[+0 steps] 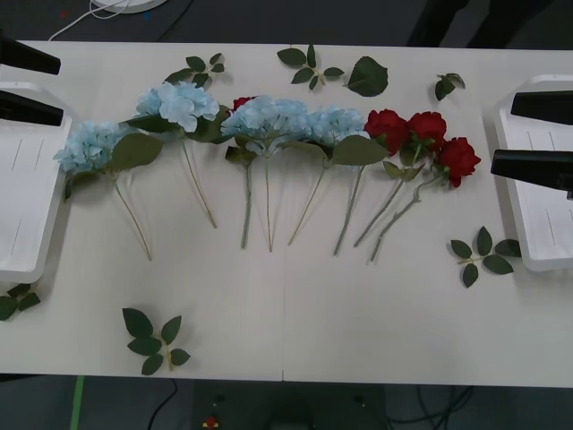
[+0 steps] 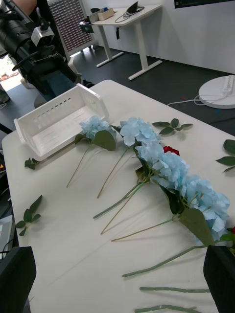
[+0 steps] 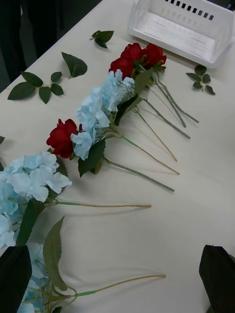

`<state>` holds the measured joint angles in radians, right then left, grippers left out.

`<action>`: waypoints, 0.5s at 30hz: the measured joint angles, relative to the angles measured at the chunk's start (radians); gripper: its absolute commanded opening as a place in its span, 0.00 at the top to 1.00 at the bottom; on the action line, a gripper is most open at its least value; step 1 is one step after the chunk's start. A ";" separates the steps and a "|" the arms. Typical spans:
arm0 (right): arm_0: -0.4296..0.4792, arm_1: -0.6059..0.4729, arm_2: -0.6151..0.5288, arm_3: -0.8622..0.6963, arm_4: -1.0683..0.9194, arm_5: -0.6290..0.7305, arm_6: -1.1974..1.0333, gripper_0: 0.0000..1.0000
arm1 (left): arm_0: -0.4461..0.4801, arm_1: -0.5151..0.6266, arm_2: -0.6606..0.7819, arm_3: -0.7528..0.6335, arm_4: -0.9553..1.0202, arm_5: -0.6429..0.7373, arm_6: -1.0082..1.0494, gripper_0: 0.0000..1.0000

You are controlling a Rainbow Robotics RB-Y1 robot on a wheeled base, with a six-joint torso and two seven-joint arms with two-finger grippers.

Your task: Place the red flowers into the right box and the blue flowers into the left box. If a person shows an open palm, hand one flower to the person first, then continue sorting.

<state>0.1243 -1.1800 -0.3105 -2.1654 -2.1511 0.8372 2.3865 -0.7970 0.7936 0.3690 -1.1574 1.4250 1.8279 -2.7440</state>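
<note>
Fingers apart, flowers unsorted

Left gripper (image 1: 18,82) over left box (image 1: 22,193), right gripper (image 1: 535,136) over right box (image 1: 537,235), both black-fingered, spread, empty. Between: blue flowers (image 1: 183,102) and red flowers (image 1: 423,134) in a row on white table (image 1: 304,305), amid loose leaf sprigs (image 1: 152,340).

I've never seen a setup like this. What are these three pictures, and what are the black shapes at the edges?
They come from one two-armed robot. One camera looks down from above; two sit on its wrists. The black shapes are its fingers: the left gripper hangs over the left box, the right gripper over the right box. Both are open and hold nothing. On the white table lie blue flowers and red flowers in a row, heads away from the robot, one red head tucked among the blue, with loose leaf sprigs around. Both boxes look empty.
</note>
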 measured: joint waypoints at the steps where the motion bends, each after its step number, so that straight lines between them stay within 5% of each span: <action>1: 0.001 0.000 0.000 0.000 0.000 0.000 0.000 0.00 | 0.004 -0.002 0.000 0.002 0.000 0.001 0.000 0.00; 11: 0.041 -0.019 0.000 0.001 -0.009 -0.026 -0.023 0.00 | 0.121 -0.023 -0.004 0.004 0.093 -0.028 0.000 0.00; 15: 0.041 -0.036 0.000 0.001 0.095 -0.026 -0.297 0.00 | 0.121 0.009 -0.064 0.004 0.095 -0.036 0.000 0.00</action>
<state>0.1654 -1.2159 -0.3104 -2.1646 -2.0560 0.8115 2.0893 -0.6763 0.8023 0.3049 -1.1534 1.5202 1.7915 -2.7440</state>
